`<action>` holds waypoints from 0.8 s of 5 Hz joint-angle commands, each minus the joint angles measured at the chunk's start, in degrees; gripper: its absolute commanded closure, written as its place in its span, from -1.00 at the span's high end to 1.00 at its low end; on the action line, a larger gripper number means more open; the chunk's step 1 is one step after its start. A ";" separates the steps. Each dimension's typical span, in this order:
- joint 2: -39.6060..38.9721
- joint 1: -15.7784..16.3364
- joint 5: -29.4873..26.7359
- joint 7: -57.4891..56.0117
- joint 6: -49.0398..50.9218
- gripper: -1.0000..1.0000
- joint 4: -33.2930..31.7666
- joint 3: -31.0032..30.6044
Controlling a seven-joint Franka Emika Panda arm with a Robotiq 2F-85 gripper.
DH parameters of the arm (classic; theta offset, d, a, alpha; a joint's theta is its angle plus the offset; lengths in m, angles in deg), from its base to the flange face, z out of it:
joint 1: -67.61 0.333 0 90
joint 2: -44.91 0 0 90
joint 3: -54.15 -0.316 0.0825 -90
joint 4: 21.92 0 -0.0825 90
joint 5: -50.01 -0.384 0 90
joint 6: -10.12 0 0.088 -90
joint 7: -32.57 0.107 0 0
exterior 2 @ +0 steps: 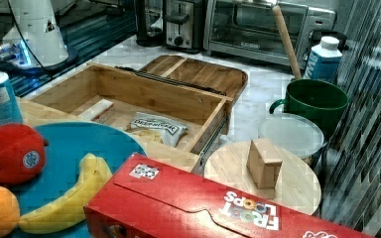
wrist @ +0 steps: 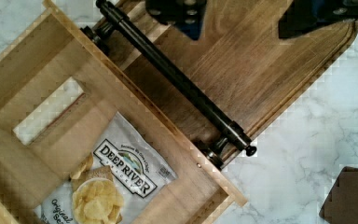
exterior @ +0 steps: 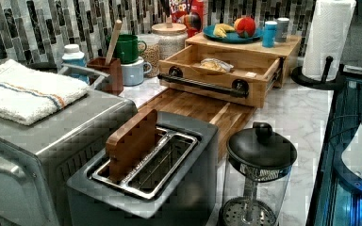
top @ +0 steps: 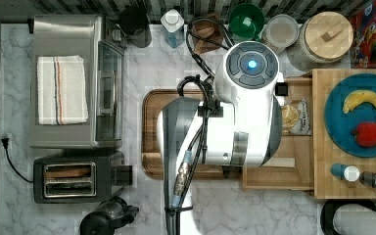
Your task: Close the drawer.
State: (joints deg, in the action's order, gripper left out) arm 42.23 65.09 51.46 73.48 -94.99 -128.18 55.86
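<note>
The drawer (exterior: pixel 219 66) stands pulled out from under the light wooden top. A long black bar handle (exterior: pixel 202 85) runs across its front. Inside lie a bag of chips (wrist: pixel 116 182) and a small white block (exterior 2: pixel 97 110). In the top view my white arm (top: pixel 235 117) covers much of the drawer (top: pixel 293 169). My gripper (wrist: pixel 242 14) is open, its two dark fingers (wrist: pixel 179 11) wide apart, above the brown tray just in front of the handle (wrist: pixel 177 77). Nothing is between the fingers.
The brown rounded tray (top: pixel 152 127) lies in front of the drawer. A toaster (top: pixel 73 178) and a toaster oven (top: pixel 73 81) stand at the top view's left. A blue plate (top: pixel 338 122) with fruit sits on the wooden top. A French press (exterior: pixel 257 174) stands near the counter edge.
</note>
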 commanded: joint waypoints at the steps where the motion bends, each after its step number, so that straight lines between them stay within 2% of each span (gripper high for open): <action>1: -0.28 -0.35 0.03 -0.74 -0.08 -1.00 -0.03 -0.34; 2: 0.59 -0.54 -0.32 -2.61 -1.34 1.00 -1.90 -0.55; 4: 2.02 1.25 -0.95 -9.66 -0.63 1.00 -4.63 -2.54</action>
State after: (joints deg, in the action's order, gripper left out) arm 42.29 64.56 51.51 69.97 -95.75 -132.15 55.57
